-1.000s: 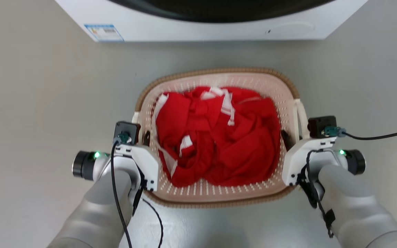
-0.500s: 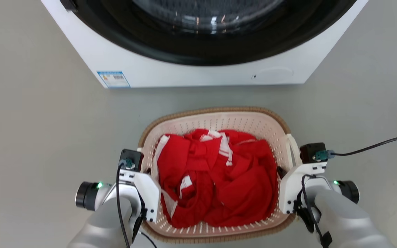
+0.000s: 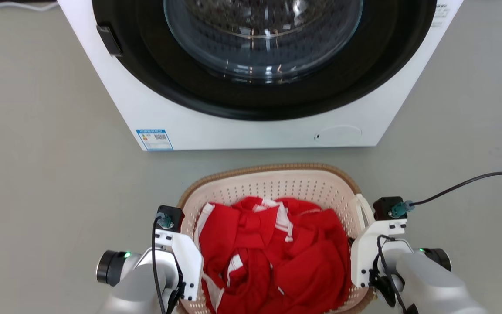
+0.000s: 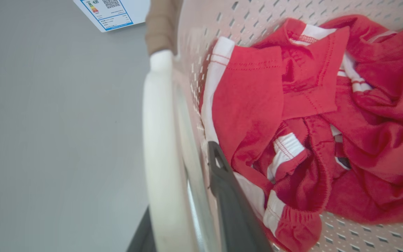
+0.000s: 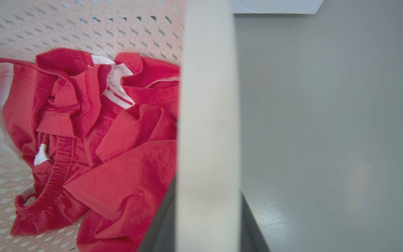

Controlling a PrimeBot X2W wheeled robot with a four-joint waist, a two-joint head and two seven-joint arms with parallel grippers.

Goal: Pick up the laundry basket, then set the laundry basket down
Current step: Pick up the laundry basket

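On the left, the left gripper [image 4: 182,182] is closed on the left handle [image 4: 157,140] of the laundry basket [image 3: 268,168]. One dark finger is inside the holed wall, next to the red clothes [image 3: 277,257]. The other finger is outside, and the white bar is pinched between them. That finger is close to a striped cuff, so the cloth could snag when the gripper lets go.

In the middle, the basket sits low in the head view, between the two arms. It is lifted just above the grey floor [image 3: 46,183]. Its far rim is near the front of the washing machine [image 3: 251,131] but not touching it. The clothes are heaped loosely and look light, so I expect the load to shift little.

On the right, the right gripper [image 5: 206,218] is also closed, with a dark finger on each side of the right handle [image 5: 208,105]. The bar runs straight up between them.

The step looks like a two-arm carry that ends with putting the basket down. To do it well:

- Move both arms at the same height and the same speed, so the basket does not tip or twist on its thin handles.
- Do not change the distance between the grippers.
- Leave a gap to the machine.
- Lower the basket until its base rests flat on the floor.
- Open the fingers only after that, then lift them clear of the handles and the cloth.
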